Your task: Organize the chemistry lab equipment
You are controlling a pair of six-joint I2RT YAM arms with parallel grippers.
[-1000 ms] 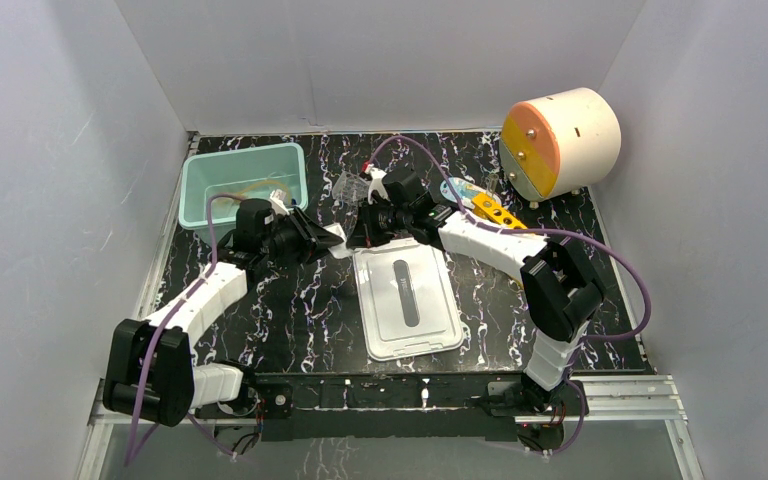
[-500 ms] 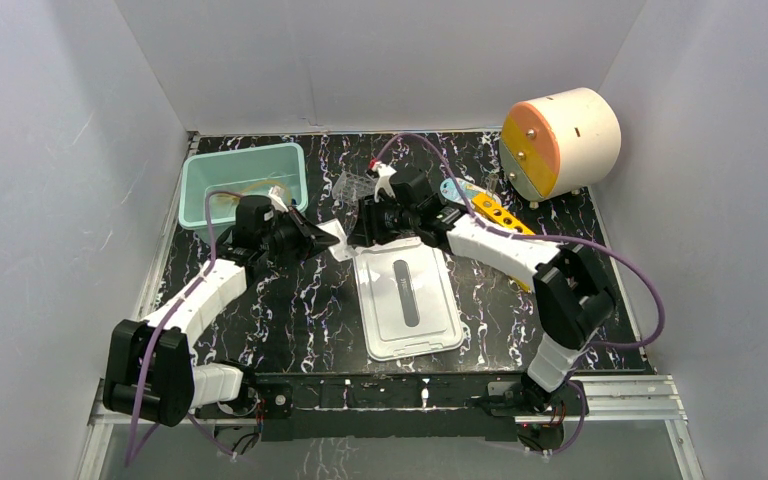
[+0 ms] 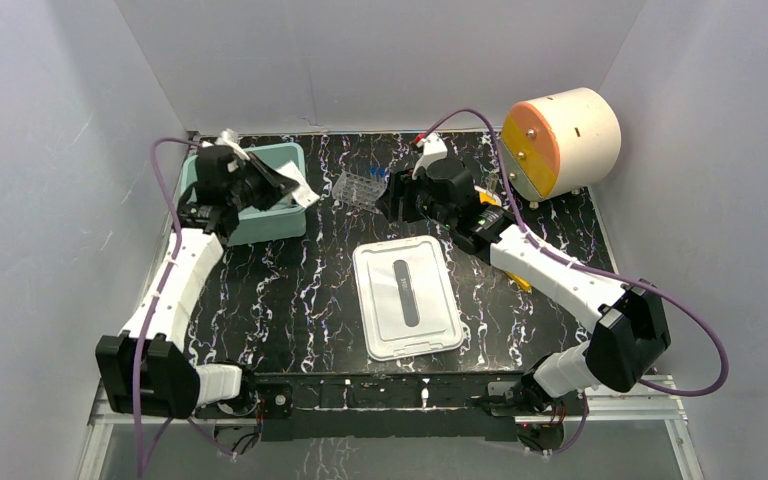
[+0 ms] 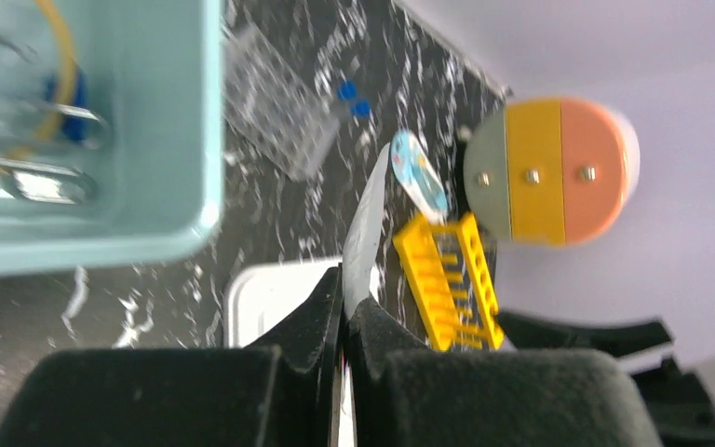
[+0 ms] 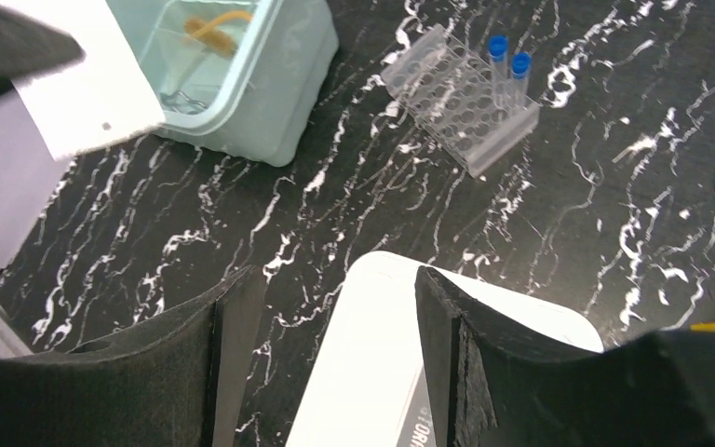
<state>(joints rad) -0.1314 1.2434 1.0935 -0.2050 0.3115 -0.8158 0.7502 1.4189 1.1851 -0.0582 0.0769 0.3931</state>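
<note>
My left gripper (image 3: 288,185) is shut on a small white packet (image 3: 303,192), held edge-on between the fingertips (image 4: 365,223). It hangs over the right rim of the teal bin (image 3: 260,226). Tan tubing (image 5: 209,28) and metal pieces lie in the bin. The packet also shows at the top left of the right wrist view (image 5: 84,88). My right gripper (image 3: 393,197) is open and holds nothing, above the far edge of the white lid (image 5: 382,372). A clear tube rack (image 3: 358,188) with two blue-capped tubes (image 5: 507,65) lies between the arms. The yellow rack (image 4: 447,279) lies partly under the right arm.
A big cream drum with an orange face (image 3: 560,140) stands at the back right corner. A round blue and white item (image 4: 419,172) lies next to the yellow rack. The white lid (image 3: 407,297) takes up the middle of the black marbled table.
The left arm has carried the packet from beside the lid up to the teal bin. The right gripper has let go, opened and drawn back a little to the right.
</note>
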